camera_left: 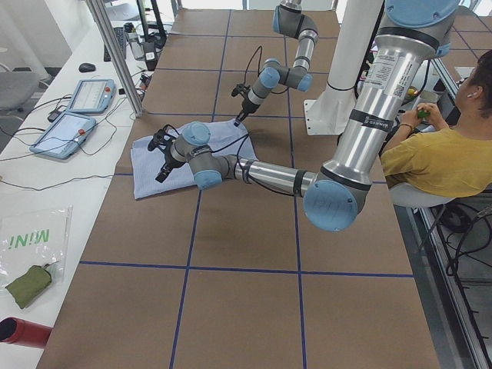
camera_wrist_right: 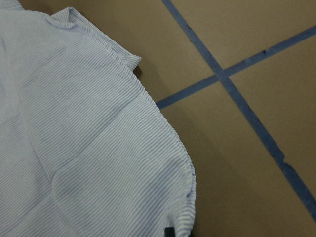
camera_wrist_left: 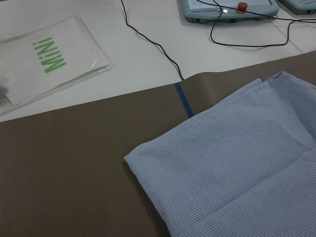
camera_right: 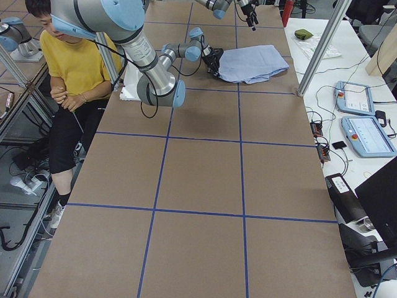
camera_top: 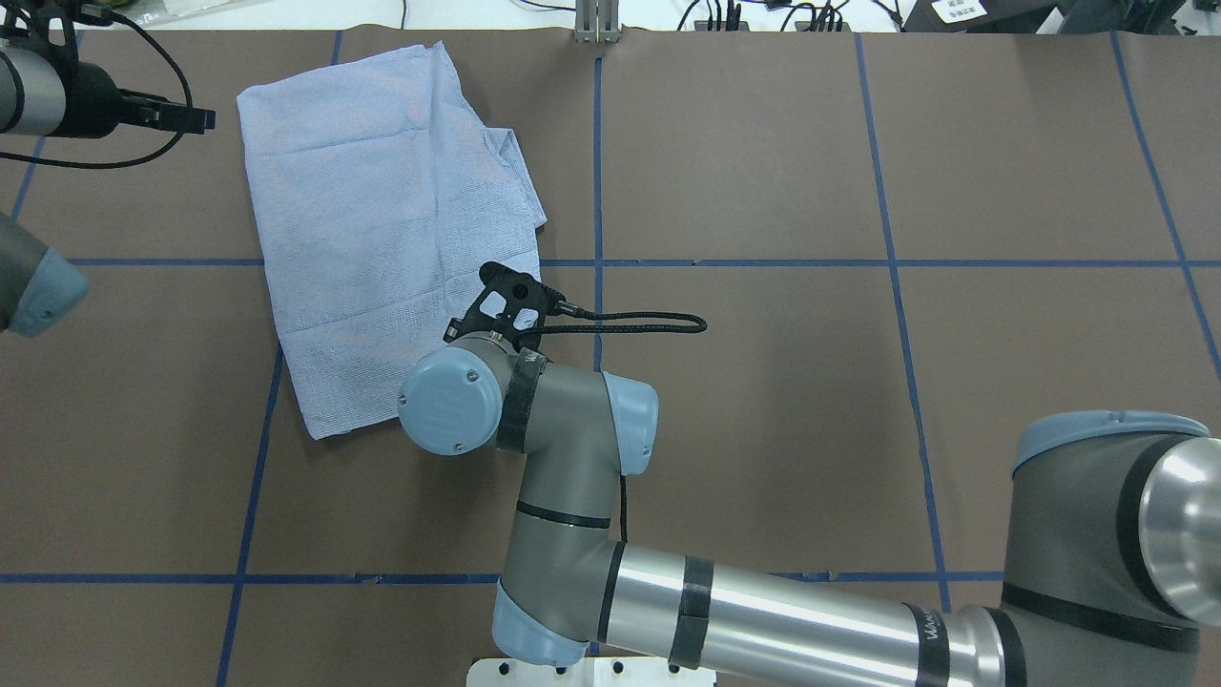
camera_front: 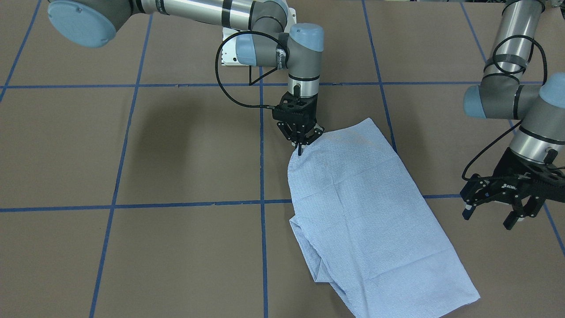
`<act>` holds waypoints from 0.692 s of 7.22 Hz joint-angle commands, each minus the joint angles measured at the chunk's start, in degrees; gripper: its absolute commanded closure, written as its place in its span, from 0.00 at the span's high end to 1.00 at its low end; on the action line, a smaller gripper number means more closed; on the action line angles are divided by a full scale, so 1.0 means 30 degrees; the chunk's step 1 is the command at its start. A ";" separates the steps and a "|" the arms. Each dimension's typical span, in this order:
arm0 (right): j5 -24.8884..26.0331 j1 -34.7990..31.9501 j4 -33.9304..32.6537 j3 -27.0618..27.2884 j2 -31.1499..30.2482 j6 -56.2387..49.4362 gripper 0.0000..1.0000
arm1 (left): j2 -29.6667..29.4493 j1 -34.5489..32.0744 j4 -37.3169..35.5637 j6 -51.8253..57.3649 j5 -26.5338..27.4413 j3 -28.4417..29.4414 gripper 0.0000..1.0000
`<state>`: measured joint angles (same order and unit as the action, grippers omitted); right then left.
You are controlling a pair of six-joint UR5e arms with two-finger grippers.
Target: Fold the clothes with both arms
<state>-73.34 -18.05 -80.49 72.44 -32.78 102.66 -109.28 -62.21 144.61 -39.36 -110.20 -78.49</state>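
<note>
The shirt (camera_front: 366, 207) lay on the far left part of the table (camera_front: 176, 154), already reduced to one long, narrow panel. No sleeves, collar or buttons showed, so the side folds looked done. What seemed left was at least one fold across its length, then smoothing. The panel sat askew to the blue tape lines (camera_front: 261, 176), and layers stuck out unevenly along its right side.

The right gripper (camera_front: 300, 150) was at the near right corner of the shirt, its fingers drawn narrow on the cloth edge, which peaked up slightly there. This looked like the start of the cross fold. The left gripper (camera_front: 491, 216) hung just left of the shirt, fingers spread wide and holding nothing.

The front and left views showed both sets of fingers. In the overhead view the right wrist covered that corner, and the left gripper showed only at the far left edge. The overhead view gave most of the shirt's outline and its creases. The right wrist camera showed the gathered seam beside the grip but not the fingers. The left wrist camera showed the shirt's far corner lying flat, and beyond the table a bag (camera_wrist_left: 49, 54) marked "MiNi". The side views added a seated person (camera_left: 446, 154) in yellow.
</note>
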 commanded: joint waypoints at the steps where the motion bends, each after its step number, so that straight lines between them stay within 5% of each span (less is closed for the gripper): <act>1: -0.0075 -0.0456 -0.0007 0.3025 -0.2245 -0.0789 0.00 | 0.0011 0.0022 -0.0011 -0.0444 -0.0501 -0.0378 1.00; 3: -0.0800 -0.0661 -0.0007 0.7148 -0.5260 -0.1898 0.00 | 0.0127 0.0051 -0.0040 -0.1841 -0.1465 -0.1252 1.00; 5: -0.0691 -0.0661 -0.0153 1.0293 -0.7787 -0.1905 0.00 | 0.1962 0.1245 -0.0040 -0.4704 -0.1675 -0.4375 1.00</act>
<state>-75.49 -19.94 -80.64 97.77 -51.97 97.24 -106.67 -60.68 144.50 -47.97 -114.80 -86.05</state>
